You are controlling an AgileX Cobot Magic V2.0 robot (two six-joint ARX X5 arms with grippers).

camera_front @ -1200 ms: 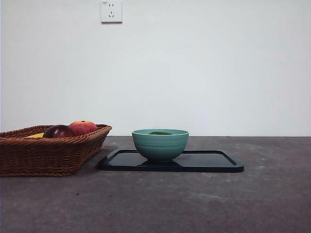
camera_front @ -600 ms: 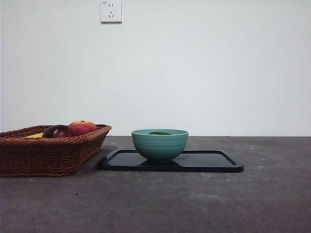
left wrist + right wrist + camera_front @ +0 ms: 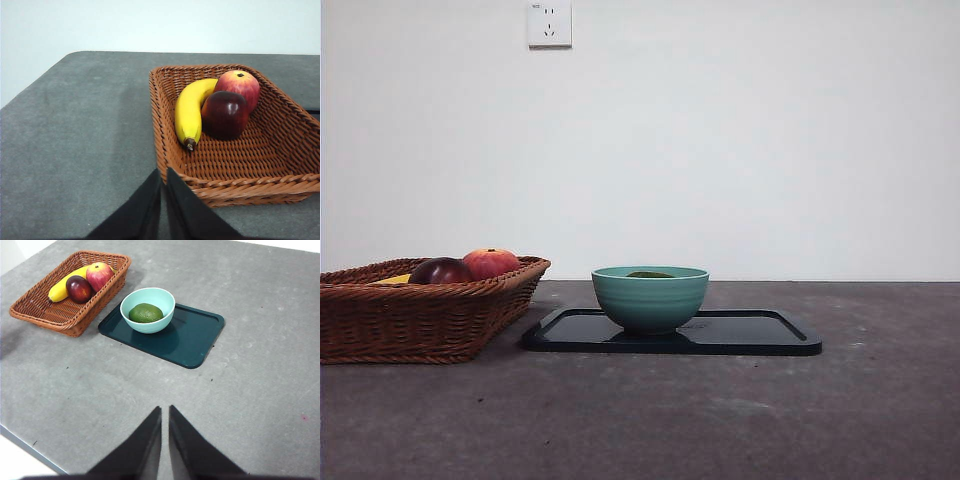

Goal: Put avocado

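The avocado (image 3: 145, 313) sits inside the teal bowl (image 3: 148, 310) on the dark tray (image 3: 195, 337). Both the left hand (image 3: 163, 176) and right hand (image 3: 165, 412) are pinched closed, empty, well away from it. It's probably firm, bumpy and grippy, so best squeezed gently across the fat middle.

avocado (image 3: 145, 313) 1 | bowl (image 3: 165, 300) 1 | tray (image 3: 195, 337) 1 | basket (image 3: 70, 320) 1 (fruits inside: 3)

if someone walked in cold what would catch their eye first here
Most likely the teal bowl standing on one end of the dark tray mid-table, with the green avocado lying inside it. Next, the wicker basket beside the tray, holding a yellow banana, a dark maroon fruit and a red-orange fruit. Both tools, left and right, hang clear with jaws nearly together, holding nothing.
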